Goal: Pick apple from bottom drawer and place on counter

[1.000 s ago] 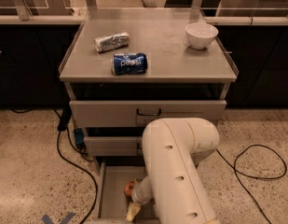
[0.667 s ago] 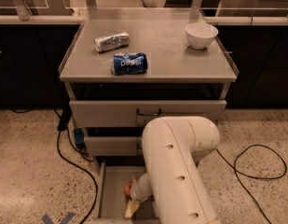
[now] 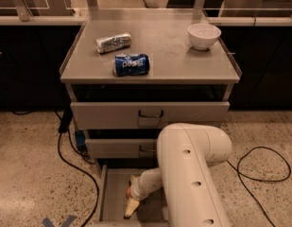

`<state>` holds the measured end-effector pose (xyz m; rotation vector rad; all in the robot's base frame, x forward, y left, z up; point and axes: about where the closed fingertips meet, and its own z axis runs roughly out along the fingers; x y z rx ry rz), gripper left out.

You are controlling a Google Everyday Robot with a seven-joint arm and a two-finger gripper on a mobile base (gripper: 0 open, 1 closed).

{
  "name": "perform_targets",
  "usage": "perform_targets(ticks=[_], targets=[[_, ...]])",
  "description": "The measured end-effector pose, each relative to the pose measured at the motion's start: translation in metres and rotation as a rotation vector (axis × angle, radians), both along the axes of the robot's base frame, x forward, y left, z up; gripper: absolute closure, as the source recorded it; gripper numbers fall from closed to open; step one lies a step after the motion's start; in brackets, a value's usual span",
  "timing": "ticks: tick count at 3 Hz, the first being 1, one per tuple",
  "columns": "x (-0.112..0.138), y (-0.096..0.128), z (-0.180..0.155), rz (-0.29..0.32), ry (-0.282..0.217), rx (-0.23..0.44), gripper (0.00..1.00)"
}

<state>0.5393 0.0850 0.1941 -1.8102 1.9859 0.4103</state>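
Observation:
The bottom drawer (image 3: 113,189) is pulled open, showing its flat grey floor. My white arm reaches down into it from the right. The gripper (image 3: 131,205) hangs low inside the drawer, near its front. The apple (image 3: 129,191) shows as a small orange-red patch right against the gripper's upper left side; I cannot tell whether it is held. Most of the apple is hidden by the gripper. The counter (image 3: 169,51) is the grey-beige cabinet top above.
On the counter lie a blue Pepsi can (image 3: 131,65) on its side, a silver can on its side and a white bowl (image 3: 204,35). The two upper drawers (image 3: 150,115) stick out slightly above the gripper. Black cables (image 3: 72,160) cross the floor on both sides.

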Motion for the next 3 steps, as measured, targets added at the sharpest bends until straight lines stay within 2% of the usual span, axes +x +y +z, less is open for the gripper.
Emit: perform_targets(ticks=[1,3], targets=[[0.014,0.001,-0.05,-0.017,0.004,0.037,0.0],[0.021,0.006,-0.061,-0.008,0.015,0.039,0.0]])
